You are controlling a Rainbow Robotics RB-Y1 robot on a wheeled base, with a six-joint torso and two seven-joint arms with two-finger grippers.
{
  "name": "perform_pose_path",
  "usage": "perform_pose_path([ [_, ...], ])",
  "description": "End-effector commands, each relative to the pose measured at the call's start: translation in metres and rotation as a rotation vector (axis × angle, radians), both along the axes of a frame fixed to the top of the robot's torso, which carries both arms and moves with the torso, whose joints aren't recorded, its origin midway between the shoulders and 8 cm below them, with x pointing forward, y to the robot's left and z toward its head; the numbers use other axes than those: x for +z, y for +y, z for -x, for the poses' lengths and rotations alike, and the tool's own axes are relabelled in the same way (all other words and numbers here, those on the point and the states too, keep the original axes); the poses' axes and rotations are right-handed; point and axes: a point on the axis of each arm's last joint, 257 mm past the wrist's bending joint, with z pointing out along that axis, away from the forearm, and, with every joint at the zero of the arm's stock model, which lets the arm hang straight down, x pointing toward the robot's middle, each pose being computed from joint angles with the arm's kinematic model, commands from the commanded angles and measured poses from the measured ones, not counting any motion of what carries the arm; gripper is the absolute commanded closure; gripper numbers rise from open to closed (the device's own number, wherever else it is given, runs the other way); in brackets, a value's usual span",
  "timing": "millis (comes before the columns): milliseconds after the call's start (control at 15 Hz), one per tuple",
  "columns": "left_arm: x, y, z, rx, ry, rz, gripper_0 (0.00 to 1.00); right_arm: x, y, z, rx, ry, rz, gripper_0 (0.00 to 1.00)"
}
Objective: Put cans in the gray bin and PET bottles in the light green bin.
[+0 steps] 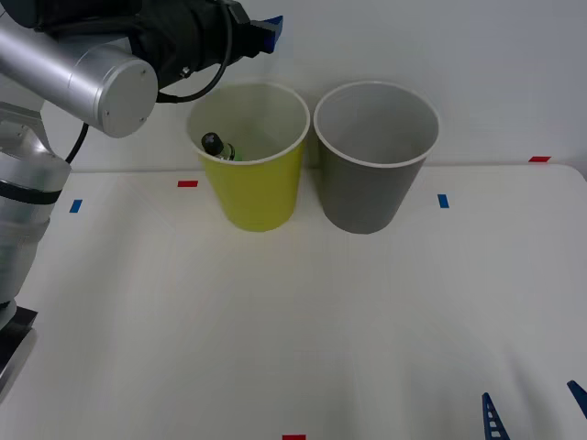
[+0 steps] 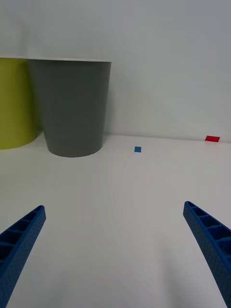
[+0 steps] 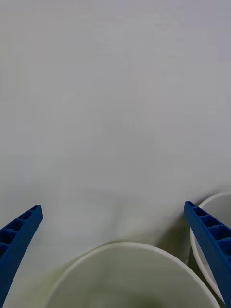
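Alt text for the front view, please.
A PET bottle lies inside the light green bin, beside the gray bin on a white table. The left end effector is above the green bin.

Front view: high, facing forward and down over the surface. Right wrist view: low, near the surface, facing both bins side-on. Left wrist view: close above the light green bin rim. All share the bins.
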Motion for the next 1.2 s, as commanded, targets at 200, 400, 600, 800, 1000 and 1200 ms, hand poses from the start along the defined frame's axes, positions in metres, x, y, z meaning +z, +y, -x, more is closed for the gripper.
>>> perform_pose_path([
  [200, 0.041, 0.022, 0.032, 0.027, -0.074, -0.083, 0.0, 0.0, 0.0, 0.0, 0.0, 0.0, 0.0, 0.0],
  [400, 0.046, 0.041, 0.051, 0.07, -0.15, -0.116, 0.0, 0.0, 0.0, 0.0, 0.0, 0.0, 0.0, 0.0],
  [600, 0.013, 0.069, 0.098, 0.107, -0.164, -0.069, 0.0, 0.0, 0.0, 0.0, 0.0, 0.0, 0.0, 0.0],
  [800, -0.027, 0.092, 0.143, 0.142, -0.132, -0.063, 0.0, 0.0, 0.0, 0.0, 0.0, 0.0, 0.0, 0.0],
  [1000, -0.071, 0.101, 0.174, 0.151, -0.061, -0.052, 0.0, 0.0, 0.0, 0.0, 0.0, 0.0, 0.0, 0.0],
  [1200, -0.134, 0.121, 0.196, 0.191, 0.081, -0.04, 0.0, 0.0, 0.0, 0.0, 0.0, 0.0, 0.0, 0.0],
])
